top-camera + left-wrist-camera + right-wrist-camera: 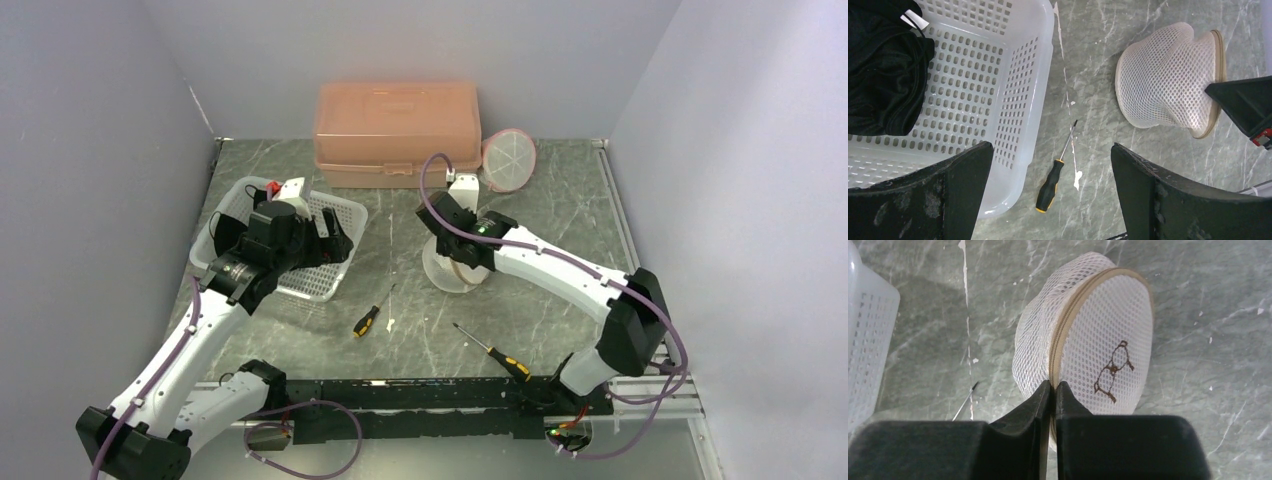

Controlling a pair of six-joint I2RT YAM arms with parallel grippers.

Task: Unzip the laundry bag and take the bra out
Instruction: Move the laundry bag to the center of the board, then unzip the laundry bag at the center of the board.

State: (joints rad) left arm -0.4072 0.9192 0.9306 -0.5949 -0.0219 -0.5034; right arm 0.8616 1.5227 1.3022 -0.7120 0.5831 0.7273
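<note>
Right claw (1053, 386) pinched on the laundry bag (1098, 340) at its zip seam.
The white mesh bag sits on the table (560, 200), its tan zip edge caught between the nearly closed fingertips. The left claw (1050, 155) hangs wide open over the rim of the white basket (1023, 75), where a black garment (883, 65) lies.

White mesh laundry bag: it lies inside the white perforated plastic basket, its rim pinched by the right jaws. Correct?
No. Left wrist view: the white mesh laundry bag lies on the grey marbled table beside the white perforated plastic basket, its rim pinched by the jaws of the right gripper.
</note>
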